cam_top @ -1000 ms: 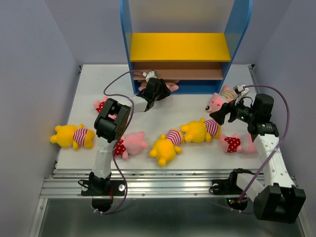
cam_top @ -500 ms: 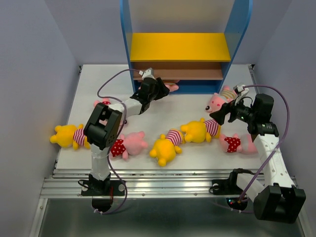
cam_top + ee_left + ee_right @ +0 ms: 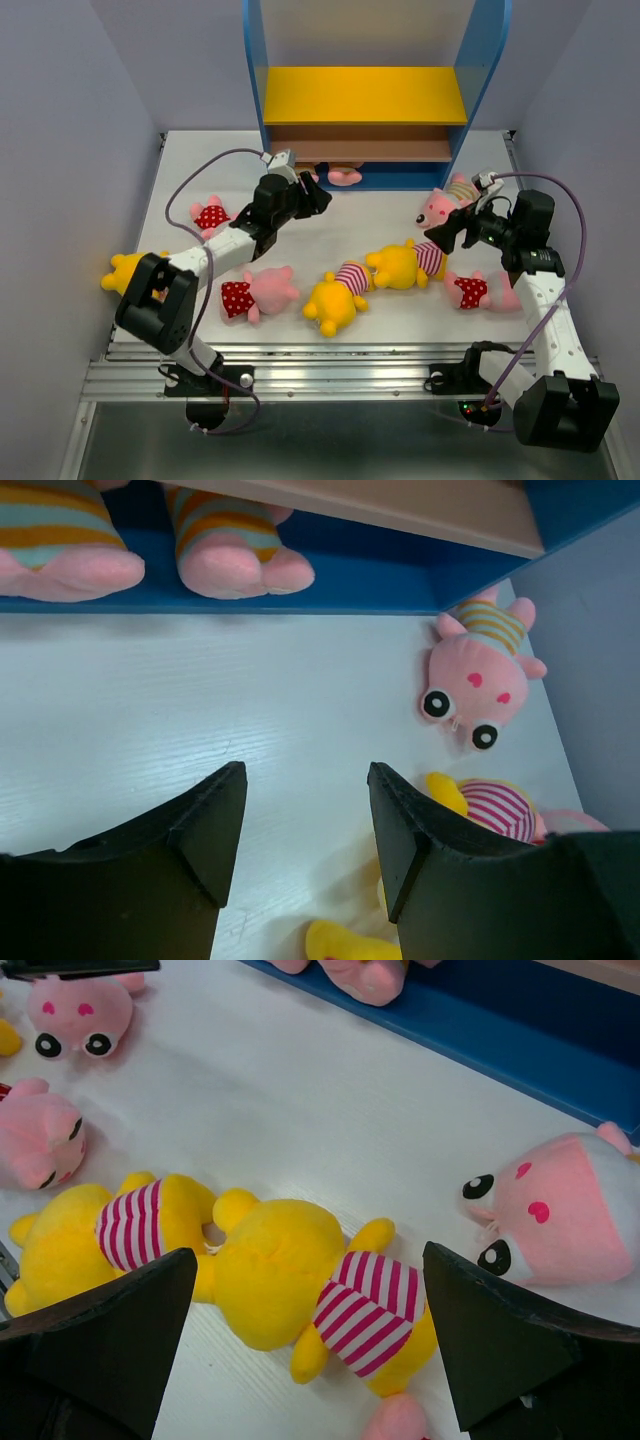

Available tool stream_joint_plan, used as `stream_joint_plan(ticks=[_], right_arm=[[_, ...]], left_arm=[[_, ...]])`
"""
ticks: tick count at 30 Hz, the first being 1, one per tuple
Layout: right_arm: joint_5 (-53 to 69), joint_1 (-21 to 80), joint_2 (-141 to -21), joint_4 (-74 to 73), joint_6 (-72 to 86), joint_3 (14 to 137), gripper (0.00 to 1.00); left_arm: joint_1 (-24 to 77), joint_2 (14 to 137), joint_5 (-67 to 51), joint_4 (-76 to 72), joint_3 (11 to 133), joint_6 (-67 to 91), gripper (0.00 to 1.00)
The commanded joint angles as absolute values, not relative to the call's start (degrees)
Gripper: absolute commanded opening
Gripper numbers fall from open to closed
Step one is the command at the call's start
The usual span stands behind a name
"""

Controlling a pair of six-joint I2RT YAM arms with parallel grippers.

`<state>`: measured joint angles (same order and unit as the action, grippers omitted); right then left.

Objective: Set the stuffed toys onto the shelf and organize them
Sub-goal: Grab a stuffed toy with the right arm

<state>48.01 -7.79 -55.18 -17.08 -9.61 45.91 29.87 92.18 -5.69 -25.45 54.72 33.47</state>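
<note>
White table (image 3: 380, 215): L gripper (image 3: 305, 785) jaws apart, empty; striped pig (image 3: 235, 565) ahead on shelf (image 3: 400, 575).

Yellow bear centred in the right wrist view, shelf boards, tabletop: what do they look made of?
Yellow bear: plush fabric, going by the fuzzy matte pile and soft stuffed bulges. Its shirt looks like striped knit.
Shelf: likely painted or laminated board, with smooth, flat coloured faces. The core cannot be told.
Tabletop: probably white laminate or painted board, showing faint wood-grain lines and a slight sheen.
</note>
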Motion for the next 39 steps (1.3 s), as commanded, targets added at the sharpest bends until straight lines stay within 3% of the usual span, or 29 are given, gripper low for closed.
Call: stream_joint_plan(ticks=[1, 11, 18, 27, 31, 39], right_arm=[[50.9, -7.7, -54.8, -15.5, -12.7, 44.8, 1.0], [57.8, -7.7, -56.9, -20.5, -20.9, 44.7, 1.0], [50.4, -7.7, -58.8, -21.3, -22.2, 45.0, 1.0], [32.8, -7.7, -60.7, -18.8, -17.9, 45.8, 1.0], [15.4, -7.7, -67.4, -14.4, -4.7, 49.3, 1.0], [18.3, -8.3, -76.3, -9.9, 10.8, 54.2, 1.0]], left_arm=[[29.5, 79.8, -6.2, -25.3, 50.3, 28.1, 0.63], [28.6, 49.2, 10.3, -9.2, 38.1, 23.7, 0.75], [28.0, 32.5, 15.7, -1.9, 30.9, 29.2, 0.76], [28.0, 26.1, 12.5, 2.5, 30.3, 27.7, 0.76], [28.0, 25.1, 12.1, 4.0, 31.0, 26.9, 0.76], [28.0, 23.3, 12.3, 3.7, 29.9, 27.7, 0.76]])
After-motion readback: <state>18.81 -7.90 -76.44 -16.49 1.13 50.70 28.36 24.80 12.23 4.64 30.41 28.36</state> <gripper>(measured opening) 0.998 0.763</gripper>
